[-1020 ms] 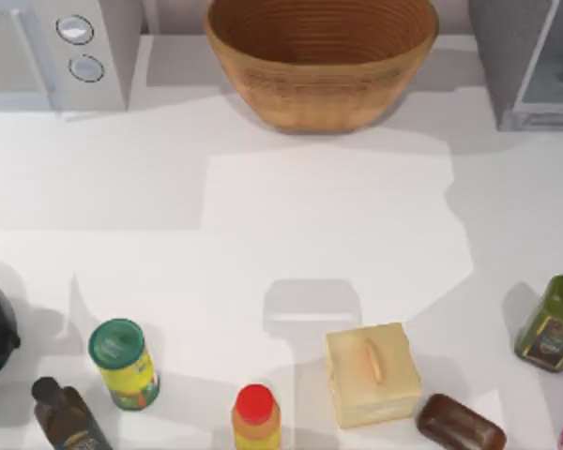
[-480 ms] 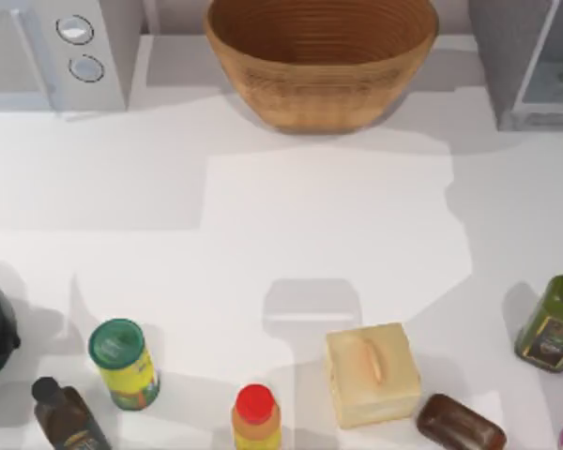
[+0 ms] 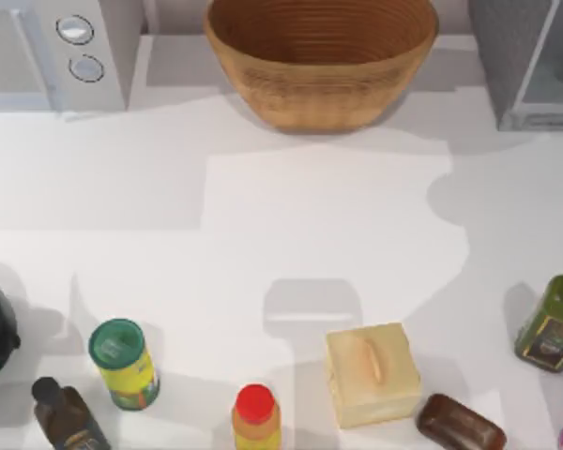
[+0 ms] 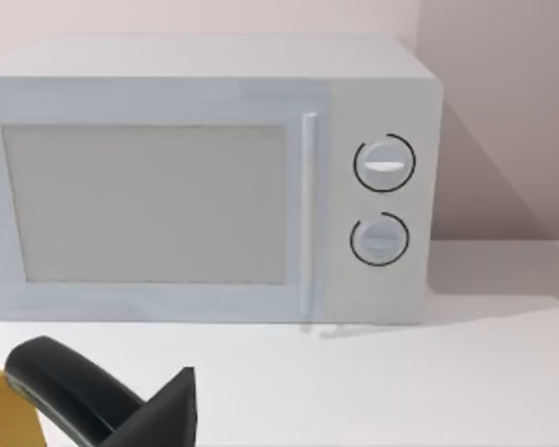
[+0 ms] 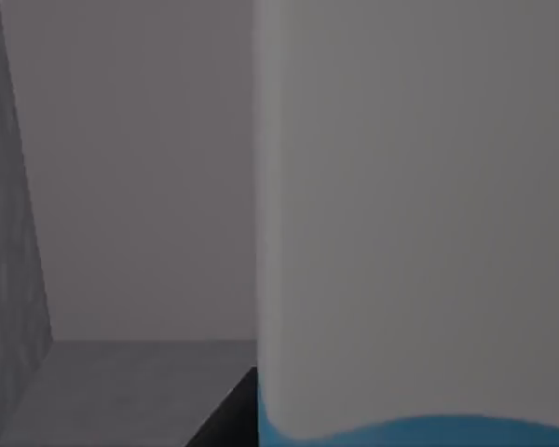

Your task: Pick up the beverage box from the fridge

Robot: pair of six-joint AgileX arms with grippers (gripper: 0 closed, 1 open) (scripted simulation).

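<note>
1. Overhead: we record bright, even light on the white table [image 3: 291, 225], with soft-edged grey shadows across its middle and right.
2. Short shadows fall above the yellow block [image 3: 372, 373] and beside the bottles.
3. Left wrist: the microwave [image 4: 205, 177] is evenly lit, without glare.
4. Right wrist: dim, grey, softly blurred.

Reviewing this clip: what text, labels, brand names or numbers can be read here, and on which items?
No text can be read.
Green-lidded can: yellow printed label, too blurred to read.
Olive-green bottle: dark label, unreadable.
Dark bottle: label unreadable.
Red-capped bottle: no legible print.
Microwave: two round knobs, no readable markings.
Beverage box: plain white face with a blue edge, no print showing.
</note>
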